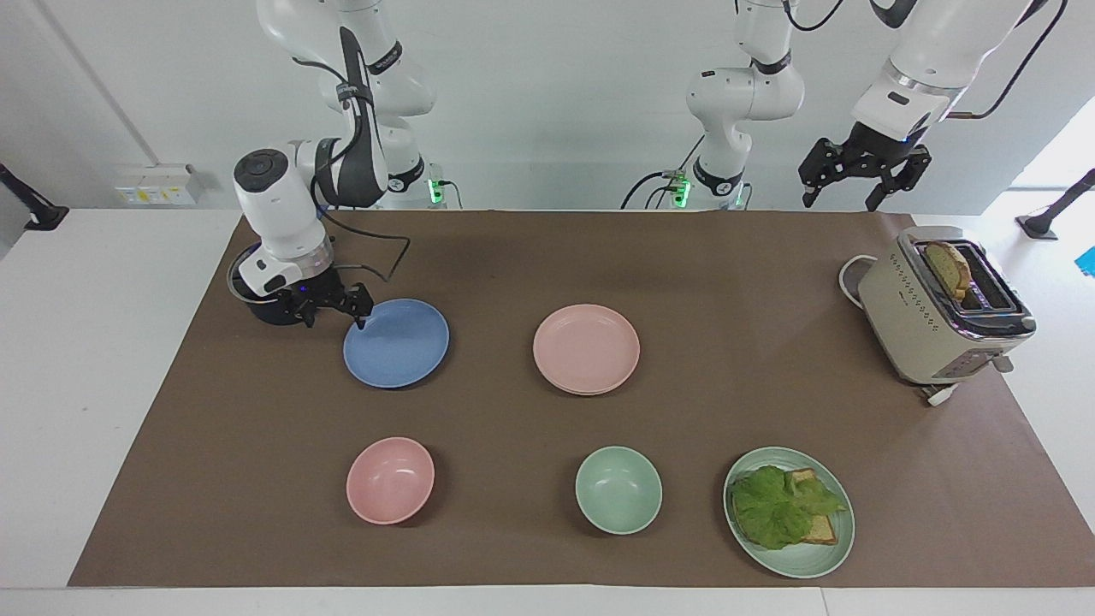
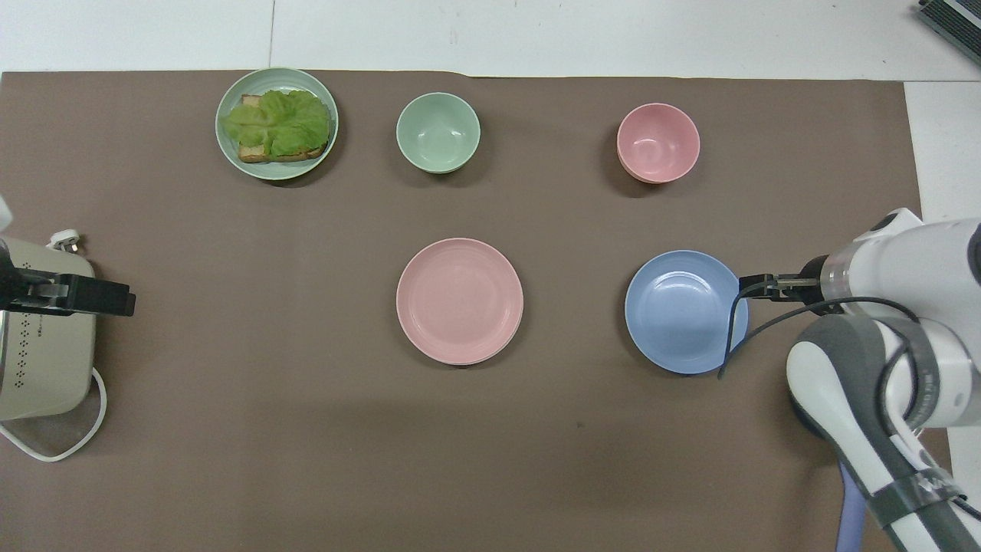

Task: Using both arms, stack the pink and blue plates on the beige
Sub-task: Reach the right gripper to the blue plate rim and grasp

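Observation:
The blue plate point(image 1: 396, 343) point(image 2: 686, 311) lies on the brown mat toward the right arm's end. My right gripper point(image 1: 334, 317) point(image 2: 755, 285) hangs low and open at that plate's rim, between the plate and the pot; whether it touches the rim I cannot tell. The pink plate point(image 1: 586, 346) point(image 2: 460, 300) rests mid-table. A thin second rim peeks out under it, and I cannot tell whether this is the beige plate. My left gripper point(image 1: 840, 202) point(image 2: 115, 299) waits open and empty, high over the mat's edge beside the toaster.
A dark pot point(image 1: 265, 309) stands half hidden under the right arm, its blue handle point(image 2: 849, 510) pointing toward the robots. A cream toaster point(image 1: 937, 312) point(image 2: 42, 368) holds bread. Farther from the robots are a pink bowl point(image 1: 390, 479), a green bowl point(image 1: 618, 489) and a green sandwich plate point(image 1: 804, 568) point(image 2: 276, 172).

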